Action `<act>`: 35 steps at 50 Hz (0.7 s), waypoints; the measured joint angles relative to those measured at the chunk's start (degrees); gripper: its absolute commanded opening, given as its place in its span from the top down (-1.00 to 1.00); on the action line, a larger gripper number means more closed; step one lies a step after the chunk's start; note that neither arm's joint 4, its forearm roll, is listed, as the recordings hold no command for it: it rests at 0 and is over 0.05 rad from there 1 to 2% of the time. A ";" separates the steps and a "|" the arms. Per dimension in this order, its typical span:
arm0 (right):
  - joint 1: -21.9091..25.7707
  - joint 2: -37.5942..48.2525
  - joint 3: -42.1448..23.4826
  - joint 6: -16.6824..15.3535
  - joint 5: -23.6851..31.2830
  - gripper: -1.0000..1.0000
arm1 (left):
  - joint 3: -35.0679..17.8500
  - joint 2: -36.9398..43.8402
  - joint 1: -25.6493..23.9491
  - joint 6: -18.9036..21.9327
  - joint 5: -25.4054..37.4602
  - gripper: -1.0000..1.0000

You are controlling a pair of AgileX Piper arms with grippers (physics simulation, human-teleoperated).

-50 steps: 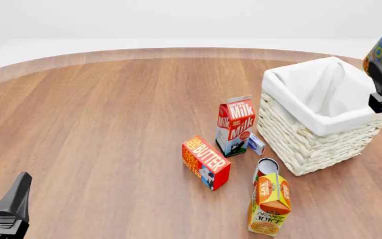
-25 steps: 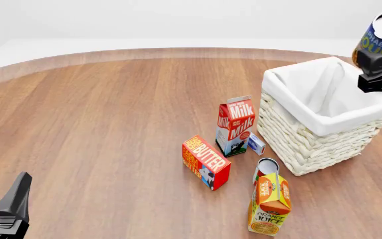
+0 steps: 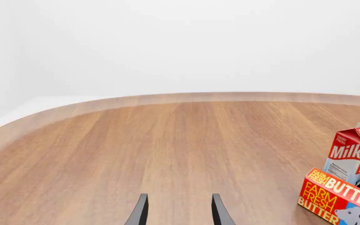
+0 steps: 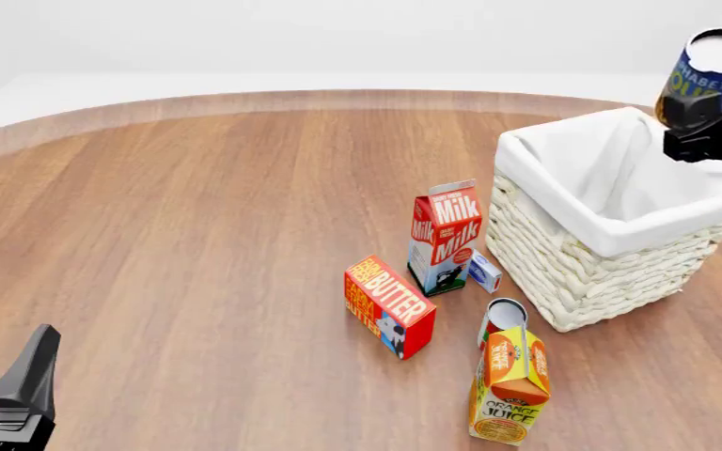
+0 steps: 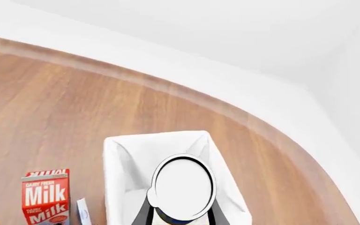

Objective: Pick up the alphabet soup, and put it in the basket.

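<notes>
My right gripper is shut on the alphabet soup, a blue and yellow can with a pale top, and holds it in the air above the far right rim of the white wicker basket. In the right wrist view the can's pale top sits between the fingers, with the basket's white lining below it. My left gripper is open and empty, low over the table at the near left; it also shows in the front view.
A milk carton, a small white box, a butter box, a red-labelled can and an orange juice carton stand left of and in front of the basket. The table's curved far edge runs behind.
My right gripper has carried the soup can up and to the left, from beyond the basket's right side to above its far right rim. The left arm has not moved.
</notes>
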 measured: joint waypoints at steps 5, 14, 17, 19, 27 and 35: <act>-0.23 1.45 -0.59 -0.10 0.39 1.00 | 0.00 0.00 0.00 0.00 0.00 -1.00; -0.54 3.71 -1.52 -0.36 0.97 1.00 | 0.00 0.00 0.00 0.00 0.00 -1.00; -0.52 4.35 -1.79 -0.45 1.16 1.00 | 0.00 0.00 0.00 0.00 0.00 -1.00; -0.50 4.81 -2.05 -0.54 1.36 1.00 | 0.00 0.00 0.00 0.00 0.00 -1.00; -0.51 6.35 -3.16 -0.93 2.19 1.00 | 0.00 0.00 0.00 0.00 0.00 -1.00; -0.30 8.37 -4.90 -1.87 3.46 1.00 | 0.00 0.00 0.00 0.00 0.00 -1.00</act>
